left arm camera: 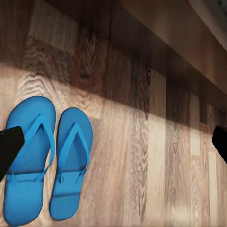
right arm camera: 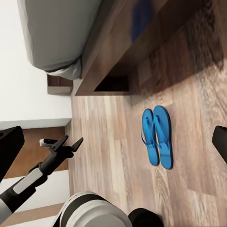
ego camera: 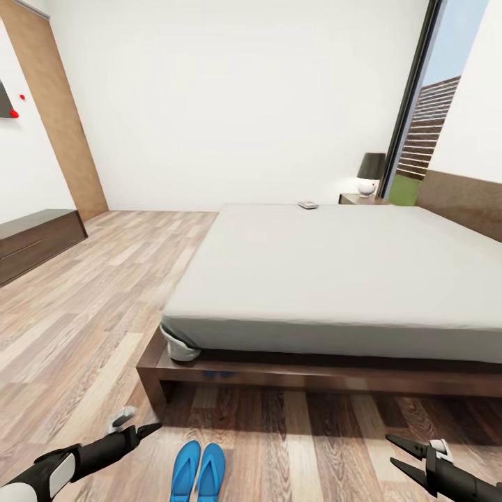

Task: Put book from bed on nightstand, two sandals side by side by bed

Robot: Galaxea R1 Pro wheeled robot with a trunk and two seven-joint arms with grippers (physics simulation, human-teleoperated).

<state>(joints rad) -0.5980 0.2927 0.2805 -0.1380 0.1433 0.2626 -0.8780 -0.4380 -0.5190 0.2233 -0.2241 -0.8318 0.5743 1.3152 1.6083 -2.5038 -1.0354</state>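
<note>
— Where are your sandals (ego camera: 199, 470)?
— Bottom centre of the head view, side by side on the floor (ego camera: 84, 307) before the bed (ego camera: 335, 279). Your book (ego camera: 308, 205) lies at the mattress's far edge.
— Pincers?
— Your left gripper (ego camera: 143, 431) looks wide open, empty; your right gripper (ego camera: 399, 454) spreads wide.

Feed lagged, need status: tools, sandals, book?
Left tool open, right tool open, both empty. Sandals side by side on floor at bed foot. Book on far bed edge, near nightstand.
</note>
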